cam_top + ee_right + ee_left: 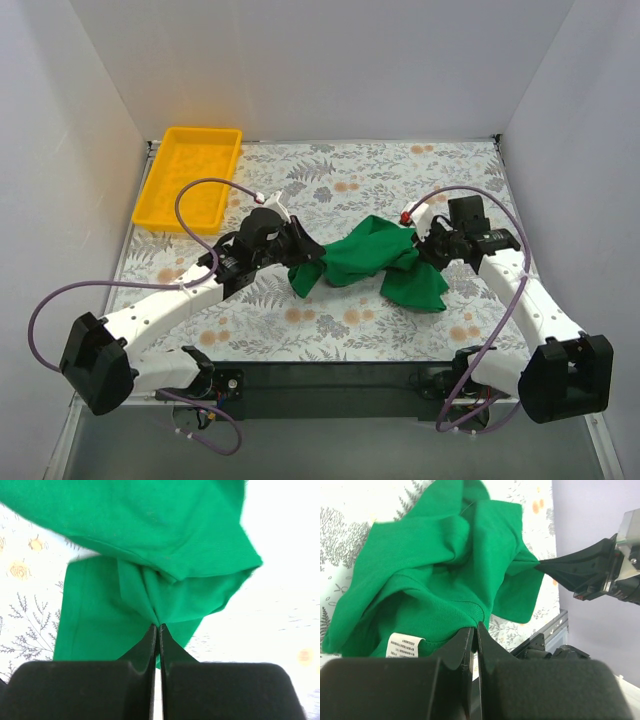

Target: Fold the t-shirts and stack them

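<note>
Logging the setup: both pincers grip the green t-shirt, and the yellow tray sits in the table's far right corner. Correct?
No: the top external view shows the yellow tray in the far left corner. The left pincer and right pincer do grip the green t-shirt.

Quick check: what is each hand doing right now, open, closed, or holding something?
Left hand: closed, pinching an edge of the green t-shirt.
Right hand: closed, pinching a fold of the same t-shirt.

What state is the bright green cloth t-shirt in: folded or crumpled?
Crumpled, not folded: the t-shirt is bunched between the left end effector and right end effector, each pinching its fabric.
</note>
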Controlling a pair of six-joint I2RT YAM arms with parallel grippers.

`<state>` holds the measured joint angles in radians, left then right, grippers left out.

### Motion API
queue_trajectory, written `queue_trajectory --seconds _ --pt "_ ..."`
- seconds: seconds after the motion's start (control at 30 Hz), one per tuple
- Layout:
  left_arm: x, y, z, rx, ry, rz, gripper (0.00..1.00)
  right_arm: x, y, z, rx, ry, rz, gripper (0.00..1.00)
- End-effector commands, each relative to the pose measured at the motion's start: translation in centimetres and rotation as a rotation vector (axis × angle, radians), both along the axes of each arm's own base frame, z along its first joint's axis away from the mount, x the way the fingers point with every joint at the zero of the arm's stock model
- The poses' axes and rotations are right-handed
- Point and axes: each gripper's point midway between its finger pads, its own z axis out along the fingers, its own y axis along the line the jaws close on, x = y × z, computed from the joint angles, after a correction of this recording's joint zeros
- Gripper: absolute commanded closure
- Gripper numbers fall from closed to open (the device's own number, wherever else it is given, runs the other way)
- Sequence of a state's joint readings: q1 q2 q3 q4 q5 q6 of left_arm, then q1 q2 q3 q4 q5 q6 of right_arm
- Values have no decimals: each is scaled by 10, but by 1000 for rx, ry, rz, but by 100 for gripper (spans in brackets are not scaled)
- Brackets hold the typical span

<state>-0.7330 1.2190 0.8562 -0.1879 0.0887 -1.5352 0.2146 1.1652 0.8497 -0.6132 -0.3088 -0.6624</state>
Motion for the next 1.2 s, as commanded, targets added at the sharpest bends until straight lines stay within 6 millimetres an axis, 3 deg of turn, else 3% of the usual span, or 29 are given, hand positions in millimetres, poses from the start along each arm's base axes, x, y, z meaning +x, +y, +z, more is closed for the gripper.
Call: queue_trajectory --seconds 0.0,0.17,0.2,0.33,0.37,0.47,0.67,0.83,0.93,1.17 --pt "1 8 26 -13 -96 8 100 13 2 46 4 -127 38 99" --pt "2 18 53 -16 -180 25 100 17 2 90 16 -233 47 99" --pt "2 21 66 -27 -210 33 100 17 3 100 22 -255 51 99" --pt "1 36 102 -38 -326 62 100 18 6 149 55 -365 61 99" --pt "0 38 109 -37 -352 60 100 19 7 170 66 -411 62 99" --pt "-5 45 133 -61 -412 68 100 18 8 199 83 -463 64 99" --pt "-12 55 173 -110 -500 80 100 11 13 231 144 -505 92 99" --pt "-10 62 190 -104 -539 108 100 6 9 265 166 -581 96 99" --pt "-2 65 187 -81 -529 151 100 6 7 269 159 -594 96 99" --pt "30 72 172 -3 -483 288 100 27 -7 252 90 -572 18 99"
